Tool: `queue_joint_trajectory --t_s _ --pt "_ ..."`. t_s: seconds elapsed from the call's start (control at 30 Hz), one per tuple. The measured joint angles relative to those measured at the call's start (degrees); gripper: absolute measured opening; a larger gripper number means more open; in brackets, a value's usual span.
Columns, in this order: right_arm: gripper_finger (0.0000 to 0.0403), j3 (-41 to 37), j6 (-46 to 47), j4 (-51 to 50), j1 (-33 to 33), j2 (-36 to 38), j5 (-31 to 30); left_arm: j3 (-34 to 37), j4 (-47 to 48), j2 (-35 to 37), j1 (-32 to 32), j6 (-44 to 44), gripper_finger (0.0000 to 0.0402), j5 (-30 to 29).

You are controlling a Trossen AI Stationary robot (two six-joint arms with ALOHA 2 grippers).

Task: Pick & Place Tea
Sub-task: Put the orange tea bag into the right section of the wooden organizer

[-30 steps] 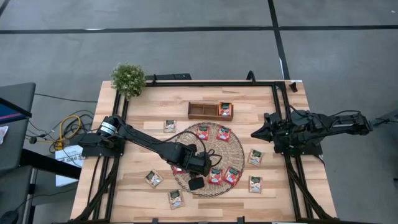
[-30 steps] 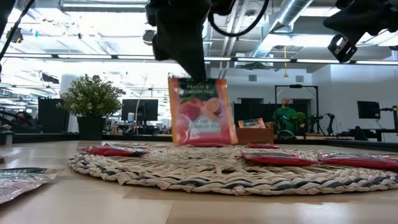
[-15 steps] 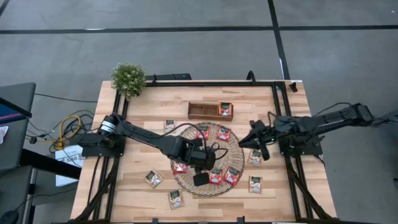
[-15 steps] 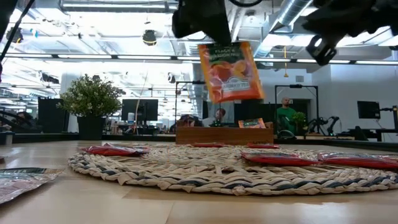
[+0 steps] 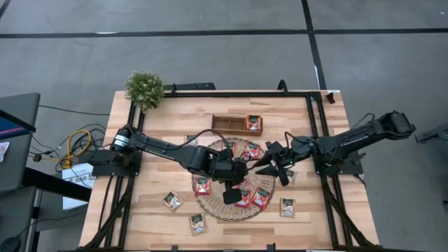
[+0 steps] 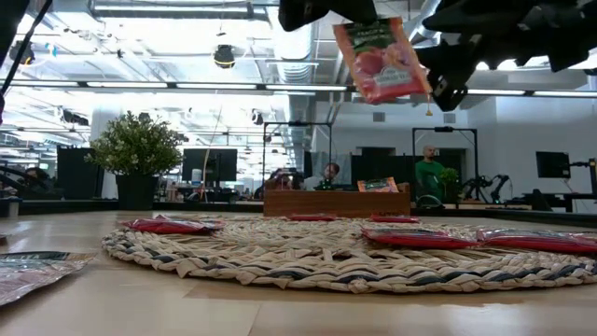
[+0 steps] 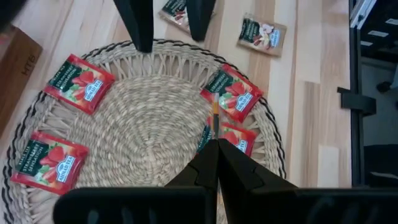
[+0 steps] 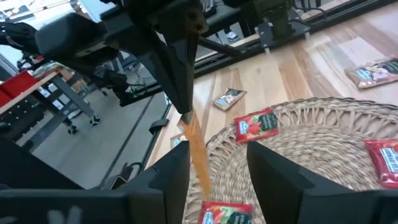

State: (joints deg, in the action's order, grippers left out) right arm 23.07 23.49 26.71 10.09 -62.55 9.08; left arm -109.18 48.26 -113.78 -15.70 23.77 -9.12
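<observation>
From above, the left gripper (image 5: 241,170) was out over the middle of the straw mat (image 5: 210,204), and the right gripper (image 5: 269,161) had reached in from the other side, so the two sat tip to tip over the mat. Red sachets lay on the mat, the whitish ones were on the bare table (image 5: 154,147) around it, and one more sachet stood in the wooden tray (image 5: 227,124) beyond the mat. A potted plant (image 5: 144,89) sat at the far left corner.

Low view: a red sachet (image 6: 382,59) hung high above the mat (image 6: 308,257), pinched at its top edge by the left gripper (image 6: 350,14), tilted a bit. The right gripper (image 6: 448,70) was just beside it. People were in the room behind.

Left wrist: the fingers (image 7: 231,168) were closed on the sachet (image 7: 215,118), seen edge-on as a thin strip, with the mat (image 7: 143,134) below.

Right wrist: its fingers (image 8: 277,171) were partly open, and the held sachet (image 8: 196,146) hung edge-on in line with the gap between them, apparently not touching.
</observation>
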Motion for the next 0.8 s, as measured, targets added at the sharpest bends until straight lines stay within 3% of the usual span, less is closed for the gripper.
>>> queue_joint_trajectory --t_s 0.47,0.8 --pt "0.0145 6.25 -4.07 -0.98 0.02 -7.38 0.07 -0.29 0.03 0.0 0.93 -0.44 0.0 -0.6" --pt "0.0149 6.34 -3.95 -1.61 0.02 -7.34 1.56 -0.29 0.08 0.0 1.15 -1.44 0.0 -1.25"
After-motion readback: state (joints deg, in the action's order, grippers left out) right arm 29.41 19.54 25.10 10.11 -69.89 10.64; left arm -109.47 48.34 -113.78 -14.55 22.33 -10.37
